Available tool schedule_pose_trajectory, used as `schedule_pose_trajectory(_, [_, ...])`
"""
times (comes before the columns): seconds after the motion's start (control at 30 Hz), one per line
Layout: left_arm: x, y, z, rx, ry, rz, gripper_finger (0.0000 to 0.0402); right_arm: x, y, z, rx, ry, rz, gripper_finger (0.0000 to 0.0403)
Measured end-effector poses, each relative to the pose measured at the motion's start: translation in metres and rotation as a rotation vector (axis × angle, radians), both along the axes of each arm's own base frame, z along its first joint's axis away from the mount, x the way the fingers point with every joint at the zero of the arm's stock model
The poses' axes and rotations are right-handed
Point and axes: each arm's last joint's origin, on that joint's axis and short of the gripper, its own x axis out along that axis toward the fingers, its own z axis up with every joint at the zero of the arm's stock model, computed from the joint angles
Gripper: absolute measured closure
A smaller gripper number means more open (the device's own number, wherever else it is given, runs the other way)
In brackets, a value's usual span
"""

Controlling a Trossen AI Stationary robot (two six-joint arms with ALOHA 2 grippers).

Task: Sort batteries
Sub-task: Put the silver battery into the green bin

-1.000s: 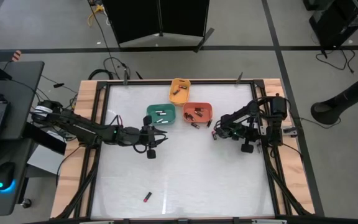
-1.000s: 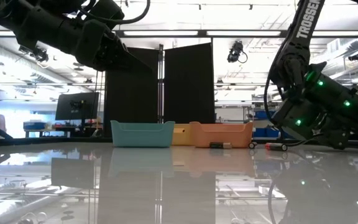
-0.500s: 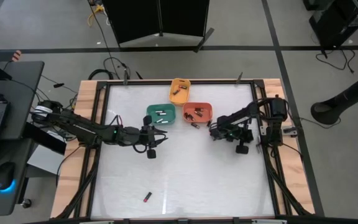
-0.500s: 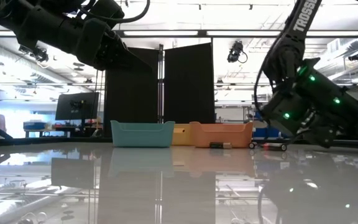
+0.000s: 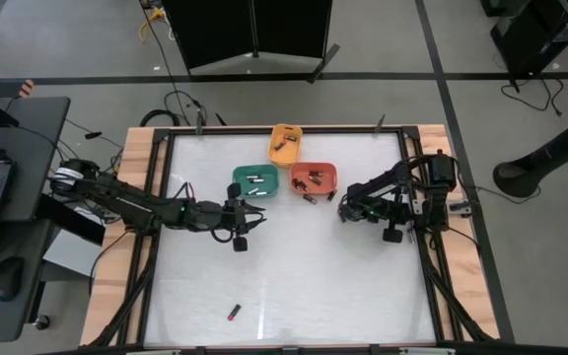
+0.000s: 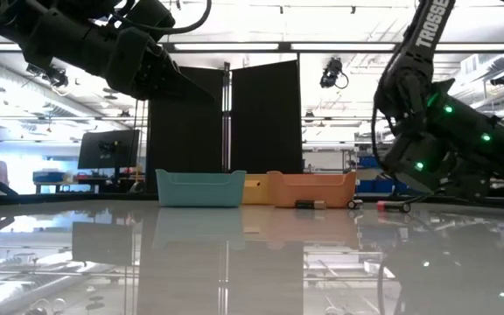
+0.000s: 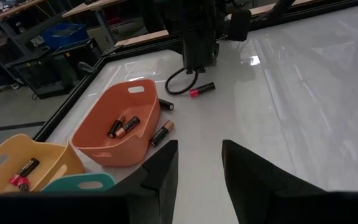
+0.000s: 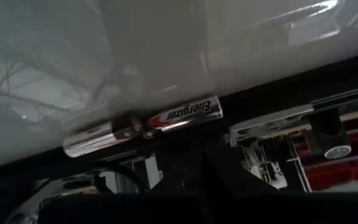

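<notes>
Right gripper (image 5: 344,210) just right of orange bin (image 5: 314,177), jaws closed, empty (silver battery (image 8: 143,125) close by); left gripper (image 5: 256,218) below-left of it, jaws apart, empty.

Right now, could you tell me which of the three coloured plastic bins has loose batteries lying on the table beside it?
The orange plastic bin: two small cylindrical batteries lie just outside its wall, unlike the yellow bin and teal bin.

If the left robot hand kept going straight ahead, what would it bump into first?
Probably the right gripper, across the table. The left gripper is open and points toward it, though depth is hard to judge.
</notes>
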Motion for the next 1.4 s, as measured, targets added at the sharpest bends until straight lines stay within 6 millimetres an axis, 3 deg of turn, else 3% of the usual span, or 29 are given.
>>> schedule_pose_trajectory(0.5, [0.0, 0.0, 0.0, 0.0, -0.001, 0.0, 0.0271, -0.008, -0.004, -0.01, 0.019, -0.04, -0.014, 0.0391])
schedule_pose_trajectory(0.87, [0.0, 0.0, 0.0, -0.001, -0.004, 0.0, 0.0271, 0.027, 0.007, 0.005, 0.045, -0.145, 0.057, 0.0391])
schedule_pose_trajectory(1.2, [0.0, 0.0, 0.0, 0.0, 0.0, 0.0, 0.0271, -0.004, -0.001, -0.003, 0.06, 0.0, -0.001, 0.0391])
schedule_pose_trajectory(1.4, [0.0, 0.0, 0.0, 0.0, 0.0, -0.001, 0.0271, -0.004, -0.007, -0.009, 0.079, -0.013, -0.008, 0.0391])
